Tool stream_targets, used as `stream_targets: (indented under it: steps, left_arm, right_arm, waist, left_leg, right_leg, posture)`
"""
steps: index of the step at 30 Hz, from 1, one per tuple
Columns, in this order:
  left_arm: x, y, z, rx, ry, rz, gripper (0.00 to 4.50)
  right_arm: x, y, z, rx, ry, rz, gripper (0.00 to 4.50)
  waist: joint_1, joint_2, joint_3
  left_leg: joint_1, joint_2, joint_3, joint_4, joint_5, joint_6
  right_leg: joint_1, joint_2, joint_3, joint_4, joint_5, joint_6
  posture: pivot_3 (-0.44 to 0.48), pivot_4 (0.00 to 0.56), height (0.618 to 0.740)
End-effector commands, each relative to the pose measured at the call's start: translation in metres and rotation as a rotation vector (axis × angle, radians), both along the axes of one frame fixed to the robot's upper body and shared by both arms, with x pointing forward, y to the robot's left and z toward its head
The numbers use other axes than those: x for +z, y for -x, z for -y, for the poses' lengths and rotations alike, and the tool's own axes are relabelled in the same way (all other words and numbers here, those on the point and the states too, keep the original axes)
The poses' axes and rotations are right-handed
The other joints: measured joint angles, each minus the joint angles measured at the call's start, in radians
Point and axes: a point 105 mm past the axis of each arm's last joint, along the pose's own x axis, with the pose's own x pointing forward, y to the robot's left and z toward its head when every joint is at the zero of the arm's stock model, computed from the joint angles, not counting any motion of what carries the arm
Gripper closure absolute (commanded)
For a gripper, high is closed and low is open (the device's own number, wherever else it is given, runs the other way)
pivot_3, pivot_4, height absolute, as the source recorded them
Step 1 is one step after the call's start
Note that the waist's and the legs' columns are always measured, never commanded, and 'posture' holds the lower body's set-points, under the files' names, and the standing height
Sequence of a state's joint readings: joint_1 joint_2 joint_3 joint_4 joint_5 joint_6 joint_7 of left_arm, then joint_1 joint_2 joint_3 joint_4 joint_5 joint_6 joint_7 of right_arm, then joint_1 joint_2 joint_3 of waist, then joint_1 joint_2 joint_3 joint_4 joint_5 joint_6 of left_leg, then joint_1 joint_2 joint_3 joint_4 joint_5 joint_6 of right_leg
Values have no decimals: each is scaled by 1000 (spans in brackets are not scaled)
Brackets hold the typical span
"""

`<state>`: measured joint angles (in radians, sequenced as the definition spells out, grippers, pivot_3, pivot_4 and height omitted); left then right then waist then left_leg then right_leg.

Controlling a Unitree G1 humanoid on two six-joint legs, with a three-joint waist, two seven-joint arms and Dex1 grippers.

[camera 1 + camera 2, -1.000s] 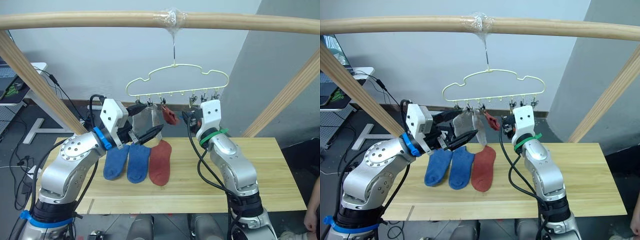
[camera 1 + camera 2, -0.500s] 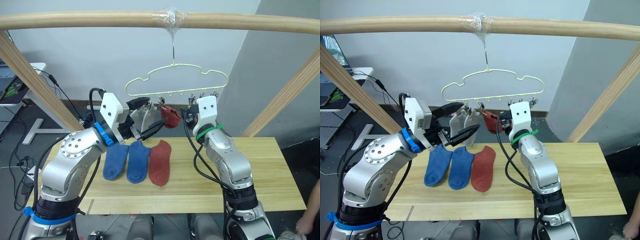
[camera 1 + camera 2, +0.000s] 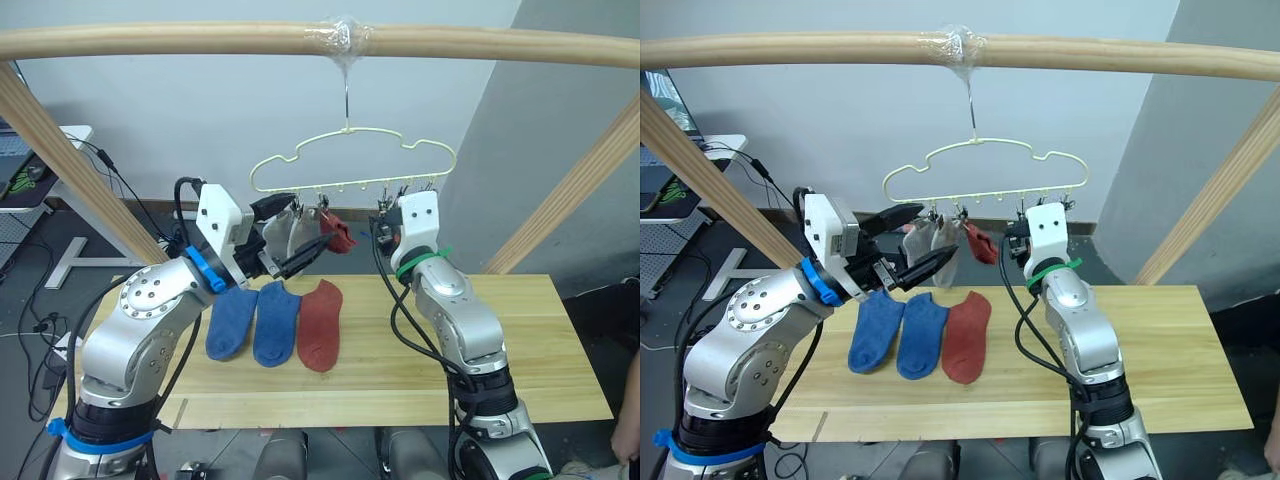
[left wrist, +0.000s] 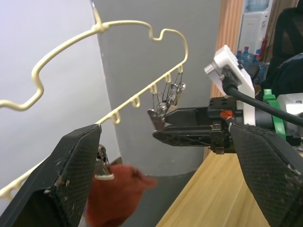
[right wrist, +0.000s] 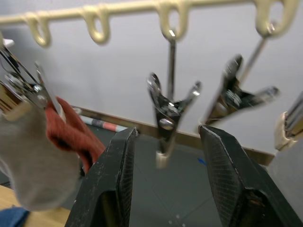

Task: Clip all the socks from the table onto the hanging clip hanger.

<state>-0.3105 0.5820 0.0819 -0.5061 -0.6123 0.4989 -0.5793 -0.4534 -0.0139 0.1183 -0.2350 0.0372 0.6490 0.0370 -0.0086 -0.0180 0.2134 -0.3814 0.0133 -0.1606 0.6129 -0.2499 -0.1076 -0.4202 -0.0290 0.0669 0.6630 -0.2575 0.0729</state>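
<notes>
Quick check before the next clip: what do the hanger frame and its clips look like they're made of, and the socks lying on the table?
The hanger frame looks like wire with a smooth cream coating, probably plastic: thin, evenly bent, faintly glossy. The clips look like bare metal, silvery with bright glints. The rust-red sock and two blue socks look like soft matte knit fabric, lying limp and flat on the table, which looks like pale wood planks.

The two eye views look forward and down from the robot's head, taking in the bench (image 3: 520,340), both arms and the clip hanger (image 3: 352,160) under a wooden pole (image 3: 200,40); they share nearly the whole scene, slightly offset sideways. The left wrist view looks along its gripper (image 4: 165,179) toward the hanger and the right gripper (image 4: 184,125). The right wrist view sits very close beneath the hanger's metal clips (image 5: 168,118), facing the wall (image 5: 118,61).
</notes>
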Motion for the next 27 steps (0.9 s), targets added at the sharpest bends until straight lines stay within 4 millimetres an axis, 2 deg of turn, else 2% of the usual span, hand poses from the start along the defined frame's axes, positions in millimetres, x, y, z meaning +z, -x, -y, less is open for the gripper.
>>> stream_targets:
  steps: [1,8,15,20,27]
  left_arm:
    - [10,7,2,-7,15,42,0]
    - [13,7,4,-11,19,48,0]
    - [14,10,5,-13,22,49,0]
    - [16,10,6,-10,27,53,0]
    - [16,11,6,-11,31,57,0]
  right_arm:
    - [18,3,3,-13,-16,67,2310]
    - [27,0,-12,16,-38,84,2310]
    - [34,-5,-18,16,-53,101,2310]
    - [44,-2,-33,68,-82,119,2310]
    - [46,-4,-33,68,-93,126,2310]
  waist:
    - [0,0,0]
    - [-1,0,0]
    - [-1,0,0]
    - [-1,0,0]
    - [0,0,0]
  left_leg:
    - [0,0,0,0,0,0]
    - [0,0,0,0,0,0]
    - [0,0,0,0,0,0]
    - [0,0,0,0,0,0]
    - [0,0,0,0,0,0]
  right_leg:
    - [0,0,0,0,0,0]
    - [0,0,0,0,0,0]
    - [0,0,0,0,0,0]
    - [0,0,0,0,0,0]
    - [0,0,0,0,0,0]
  posture:
    - [116,190,740]
    - [113,193,740]
    - [113,193,740]
    - [122,194,740]
    - [123,195,740]
